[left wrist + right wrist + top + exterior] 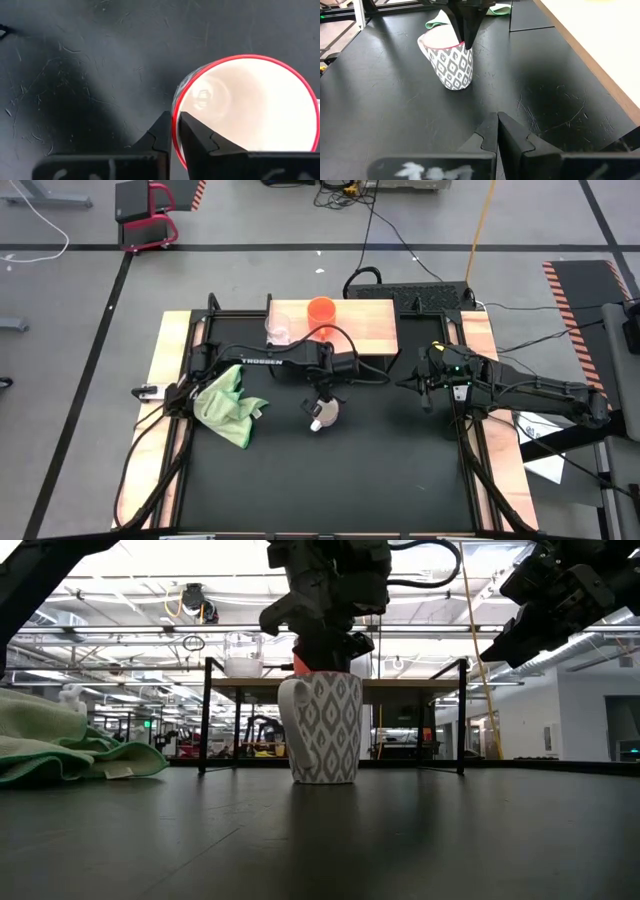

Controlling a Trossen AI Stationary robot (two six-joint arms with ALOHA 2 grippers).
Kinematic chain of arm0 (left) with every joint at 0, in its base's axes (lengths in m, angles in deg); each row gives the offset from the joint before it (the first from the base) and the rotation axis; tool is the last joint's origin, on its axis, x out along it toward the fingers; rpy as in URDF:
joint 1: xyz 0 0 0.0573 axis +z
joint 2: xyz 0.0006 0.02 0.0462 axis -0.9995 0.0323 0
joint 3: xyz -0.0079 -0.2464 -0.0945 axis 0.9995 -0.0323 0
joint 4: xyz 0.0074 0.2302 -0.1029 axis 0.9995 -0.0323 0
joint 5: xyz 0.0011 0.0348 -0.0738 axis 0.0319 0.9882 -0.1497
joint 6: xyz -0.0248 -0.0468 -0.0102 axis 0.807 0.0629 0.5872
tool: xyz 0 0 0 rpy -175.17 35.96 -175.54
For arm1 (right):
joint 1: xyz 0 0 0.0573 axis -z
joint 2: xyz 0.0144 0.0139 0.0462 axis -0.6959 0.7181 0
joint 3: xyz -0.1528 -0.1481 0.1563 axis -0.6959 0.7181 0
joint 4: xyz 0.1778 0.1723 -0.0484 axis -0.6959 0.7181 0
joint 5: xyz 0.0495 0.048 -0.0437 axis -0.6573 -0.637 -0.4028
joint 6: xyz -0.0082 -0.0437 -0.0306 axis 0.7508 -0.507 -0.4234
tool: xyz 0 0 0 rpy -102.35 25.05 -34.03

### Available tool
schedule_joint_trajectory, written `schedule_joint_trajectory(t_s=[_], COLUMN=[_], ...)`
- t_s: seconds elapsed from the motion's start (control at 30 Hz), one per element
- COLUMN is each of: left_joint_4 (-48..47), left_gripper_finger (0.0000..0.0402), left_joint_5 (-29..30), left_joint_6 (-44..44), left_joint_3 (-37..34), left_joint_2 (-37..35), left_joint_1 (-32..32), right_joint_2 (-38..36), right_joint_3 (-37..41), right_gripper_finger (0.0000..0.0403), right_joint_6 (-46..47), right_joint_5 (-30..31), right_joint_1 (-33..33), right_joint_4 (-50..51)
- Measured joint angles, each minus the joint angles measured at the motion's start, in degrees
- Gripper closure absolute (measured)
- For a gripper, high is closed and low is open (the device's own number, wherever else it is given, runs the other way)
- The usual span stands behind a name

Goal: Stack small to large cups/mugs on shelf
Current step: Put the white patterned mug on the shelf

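On the black table, a white mug stands upright.
Left gripper pinches its rim; right gripper hangs clenched, empty.

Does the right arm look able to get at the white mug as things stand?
Probably not cleanly: the left end effector sits on the white mug, one finger either side of its rim. The right end effector, shut, hangs beside it with bare table between them.
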Motion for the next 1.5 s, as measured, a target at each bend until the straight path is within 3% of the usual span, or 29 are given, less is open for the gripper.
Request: schedule_joint_trajectory(t_s=[1.1,1.23,1.5], left_joint_4=[0.2,0.3,0.3], left_gripper_finger=[0.0362,0.0336,0.0247], left_joint_5=[-1.6,-1.6,-1.6], left_joint_6=[1.9,2.8,2.8], left_joint_3=[0.0,0.0,0.1], left_joint_2=[0.0,-0.1,-0.1], left_joint_1=[-0.5,-0.5,-0.5], right_joint_2=[0.0,0.0,0.0], right_joint_3=[0.0,0.0,0.0], right_gripper_finger=[0.0403,0.0403,0.0403], right_joint_6=[0.0,0.0,0.0], right_joint_5=[0.0,0.0,0.0], right_joint_1=[0.0,0.0,0.0], right_joint_4=[0.0,0.0,0.0])
